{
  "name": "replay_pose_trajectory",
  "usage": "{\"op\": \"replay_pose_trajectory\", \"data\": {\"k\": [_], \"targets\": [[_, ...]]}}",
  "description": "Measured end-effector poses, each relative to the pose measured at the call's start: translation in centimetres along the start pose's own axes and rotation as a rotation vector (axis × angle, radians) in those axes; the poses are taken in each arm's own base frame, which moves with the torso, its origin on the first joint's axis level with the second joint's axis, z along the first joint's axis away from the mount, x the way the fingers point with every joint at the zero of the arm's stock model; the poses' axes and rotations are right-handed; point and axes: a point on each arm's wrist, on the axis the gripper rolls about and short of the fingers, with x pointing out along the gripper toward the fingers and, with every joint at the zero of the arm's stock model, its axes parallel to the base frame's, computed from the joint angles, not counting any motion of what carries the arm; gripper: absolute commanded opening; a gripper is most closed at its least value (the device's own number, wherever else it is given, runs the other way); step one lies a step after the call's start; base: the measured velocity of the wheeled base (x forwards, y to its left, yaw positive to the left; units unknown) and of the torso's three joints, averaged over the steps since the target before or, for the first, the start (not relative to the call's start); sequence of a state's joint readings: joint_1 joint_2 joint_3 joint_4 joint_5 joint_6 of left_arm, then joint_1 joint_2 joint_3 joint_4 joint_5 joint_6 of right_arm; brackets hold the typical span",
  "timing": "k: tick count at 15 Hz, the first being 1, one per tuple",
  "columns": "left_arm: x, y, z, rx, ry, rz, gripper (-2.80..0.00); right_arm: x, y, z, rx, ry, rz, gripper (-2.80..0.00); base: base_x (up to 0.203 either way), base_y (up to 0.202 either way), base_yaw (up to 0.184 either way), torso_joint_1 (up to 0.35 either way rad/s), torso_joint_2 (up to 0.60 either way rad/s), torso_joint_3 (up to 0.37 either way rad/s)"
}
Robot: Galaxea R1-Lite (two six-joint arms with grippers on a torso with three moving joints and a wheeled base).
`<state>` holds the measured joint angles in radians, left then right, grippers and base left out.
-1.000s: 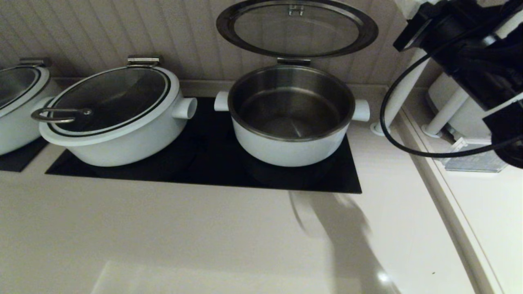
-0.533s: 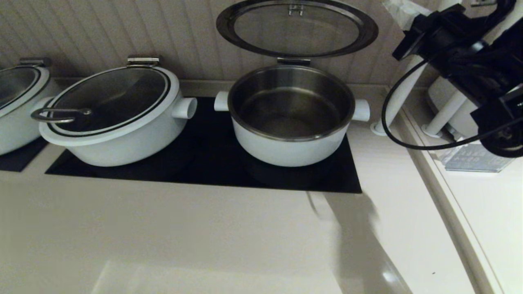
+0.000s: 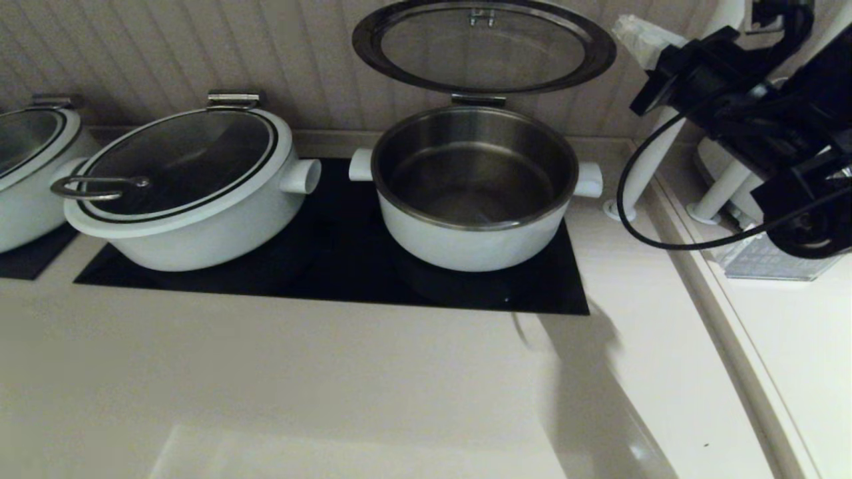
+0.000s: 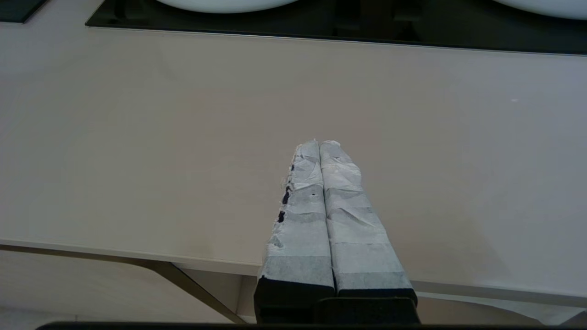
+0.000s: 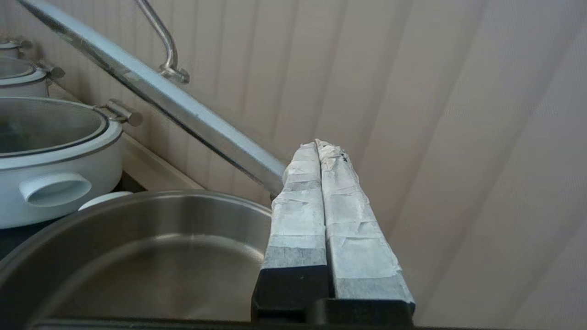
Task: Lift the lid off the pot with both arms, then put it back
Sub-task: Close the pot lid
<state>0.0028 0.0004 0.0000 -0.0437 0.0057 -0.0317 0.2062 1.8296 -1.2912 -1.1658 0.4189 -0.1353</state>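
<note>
The round white pot [image 3: 466,249] stands open on the black cooktop, its steel bowl empty. Its glass lid [image 3: 484,46] is tipped up on the rear hinge clip [image 3: 478,100] and leans towards the wall. My right gripper [image 3: 629,30] is shut and empty, raised just right of the lid's edge. In the right wrist view the right gripper's tips [image 5: 318,145] sit beside the lid's rim [image 5: 183,105], above the pot [image 5: 137,247]. My left gripper [image 4: 319,143] is shut and empty, low over the bare counter near its front edge, out of the head view.
A wider oval white pot [image 3: 193,193] with a loop-handled lid stands left of the round pot, and another [image 3: 26,166] at far left. The black cooktop [image 3: 333,266] lies under them. White posts [image 3: 649,166] and a raised ledge [image 3: 732,332] are at the right.
My right arm has moved down and to the left towards the raised lid, and its white fingertips have come into the head view. The pot and lid have not moved.
</note>
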Motion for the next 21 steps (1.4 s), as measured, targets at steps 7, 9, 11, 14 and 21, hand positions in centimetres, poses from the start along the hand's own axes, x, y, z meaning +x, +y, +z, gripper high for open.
{"op": "replay_pose_trajectory", "data": {"k": [7,9,11,14,21], "targets": [[0.0,0.0,0.0,0.000,0.000,0.000,-2.80,-0.7,0.5,-0.9,0.015,0.030,0.022,-2.80,0.000,0.000,0.000,0.000,0.00,0.000],[0.0,0.0,0.0,0.000,0.000,0.000,-2.80,-1.0,0.7,-1.0,0.021,0.040,0.034,-2.80,0.000,0.000,0.000,0.000,0.00,0.000],[0.0,0.0,0.0,0.000,0.000,0.000,-2.80,-1.4,0.9,-1.1,0.028,0.053,0.043,-2.80,0.000,0.000,0.000,0.000,0.00,0.000],[0.0,0.0,0.0,0.000,0.000,-0.001,-2.80,-2.1,1.3,-1.2,0.019,0.044,0.060,-2.80,0.000,0.000,0.000,0.000,0.00,0.000],[0.0,0.0,0.0,0.000,0.000,0.000,-2.80,-3.8,2.4,-1.7,0.034,0.061,0.100,-2.80,0.000,0.000,0.000,0.000,0.00,0.000]]}}
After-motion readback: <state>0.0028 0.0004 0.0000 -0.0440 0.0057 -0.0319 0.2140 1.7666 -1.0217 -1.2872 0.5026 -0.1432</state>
